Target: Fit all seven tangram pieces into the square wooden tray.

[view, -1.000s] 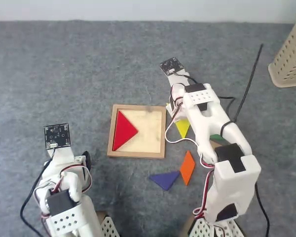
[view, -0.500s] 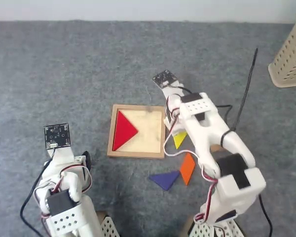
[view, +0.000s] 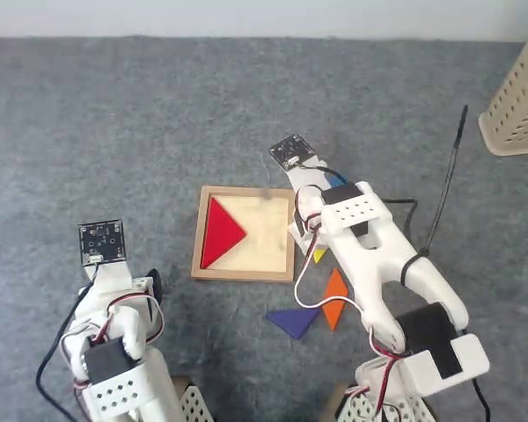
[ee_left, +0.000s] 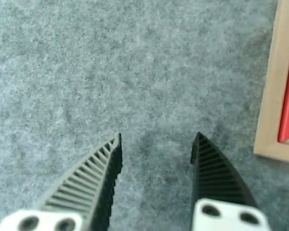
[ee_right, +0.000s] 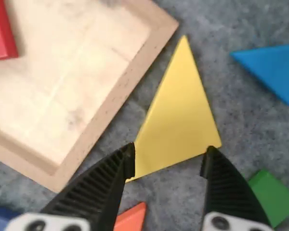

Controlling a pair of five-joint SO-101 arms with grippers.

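Note:
The square wooden tray [view: 246,267] lies mid-table with a red triangle [view: 220,231] in its left half. My right arm [view: 356,220] hangs over the carpet just right of the tray. Its gripper [ee_right: 169,156] is open, one finger on each side of the wide end of a yellow triangle [ee_right: 178,120] that lies beside the tray's edge [ee_right: 130,82]. A sliver of that yellow piece [view: 319,255] peeks out under the arm. An orange piece [view: 334,297] and a dark blue triangle [view: 295,319] lie nearer the front. My left gripper [ee_left: 158,144] is open over bare carpet, left of the tray [ee_left: 269,96].
A light blue triangle [ee_right: 272,65] and a green piece [ee_right: 269,195] lie on the carpet beyond the yellow one. A beige slatted basket [view: 519,97] stands at the far right. A black cable [view: 444,193] runs behind the right arm.
The right arm has swung left toward the tray and now covers most of the yellow triangle. The left arm has kept still.

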